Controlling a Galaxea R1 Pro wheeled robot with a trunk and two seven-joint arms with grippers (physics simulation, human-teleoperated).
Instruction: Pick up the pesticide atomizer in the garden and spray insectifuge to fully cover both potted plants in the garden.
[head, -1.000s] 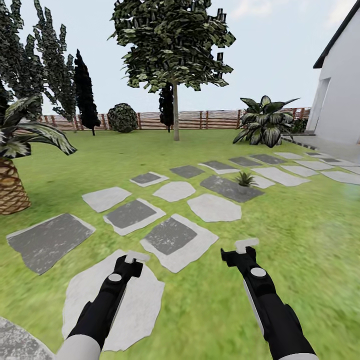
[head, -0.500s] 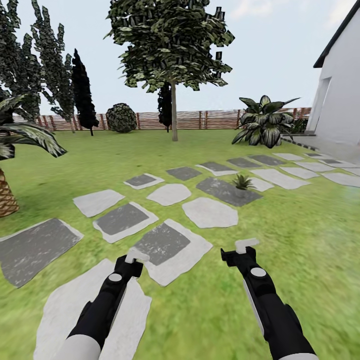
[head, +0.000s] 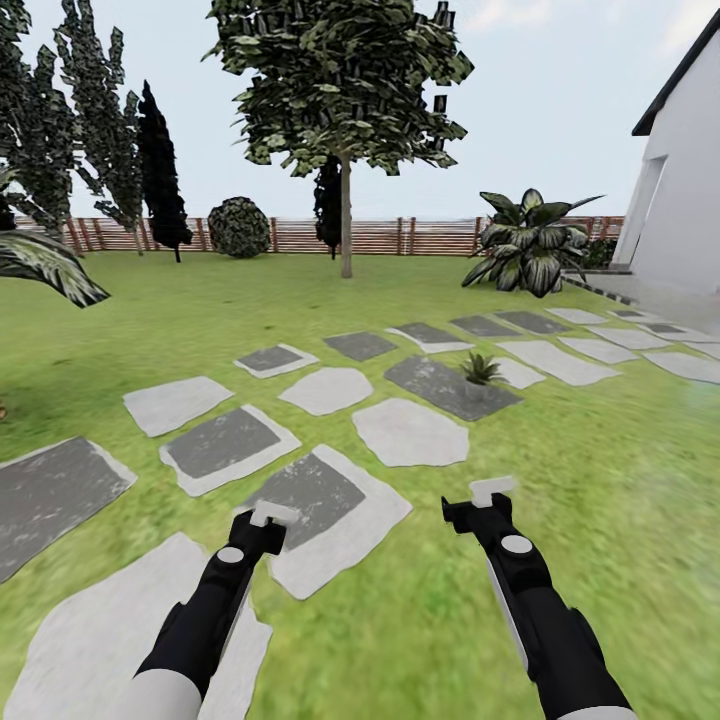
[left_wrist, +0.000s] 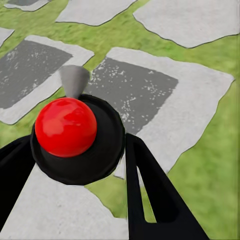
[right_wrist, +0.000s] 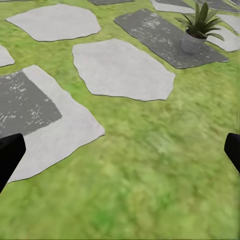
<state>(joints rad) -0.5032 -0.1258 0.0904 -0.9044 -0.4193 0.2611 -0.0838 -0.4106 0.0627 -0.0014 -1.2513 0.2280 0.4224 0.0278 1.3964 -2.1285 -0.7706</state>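
One potted plant (head: 480, 372), a low green rosette in a small grey pot, stands on a dark stepping stone ahead and slightly right; the right wrist view has the plant (right_wrist: 199, 30) too. My left gripper (head: 265, 520) is held low over a pale stone. In the left wrist view its fingers (left_wrist: 150, 190) close against a round black head with a red ball and a grey nozzle, which I take for the pesticide atomizer (left_wrist: 75, 135). My right gripper (head: 487, 495) hangs open over the grass, empty, well short of the plant.
Grey and white stepping stones (head: 410, 432) cross the lawn toward a white house (head: 685, 200) at the right. A tree (head: 345, 230), a striped broad-leaved plant (head: 528, 245) and a slatted fence (head: 300, 236) stand at the back. A palm frond (head: 45, 265) pokes in at the left.
The whole view has shifted: stones and palm slid left and the palm trunk left the picture, so the camera moved. Both arms keep the same pose.
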